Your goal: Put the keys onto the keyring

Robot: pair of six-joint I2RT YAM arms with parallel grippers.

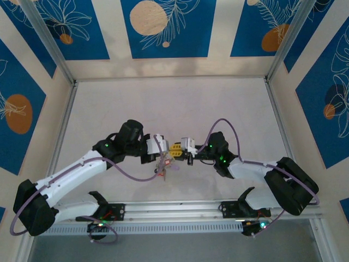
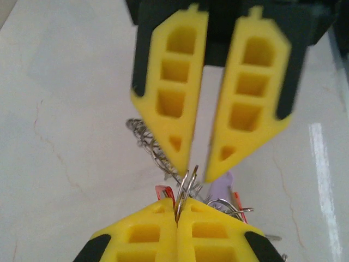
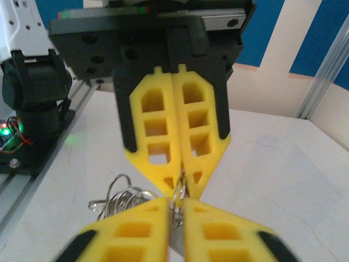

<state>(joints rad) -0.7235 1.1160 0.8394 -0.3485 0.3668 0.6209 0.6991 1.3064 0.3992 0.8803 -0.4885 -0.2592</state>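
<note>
Left end effector [image 2: 178,206] pinching the keyring [image 2: 185,183].
Right end effector [image 2: 196,173] narrowly spread; keys [image 2: 163,192] largely hidden behind it, blurred.

I was working in what looked like a robotics lab test cell, not a home or a shop. The pale, marble-patterned table [image 1: 163,103] was boxed in by bare aluminium posts [image 1: 46,38] and by printed panels [image 1: 163,27] of blue and cream with leaf outlines and orange discs. Two white-and-black arms [image 1: 76,172] were bolted to a slotted metal rail [image 1: 174,210] at the near edge, with loose purple cables [image 1: 223,123] and green indicator lights [image 1: 222,159] showing.
</note>
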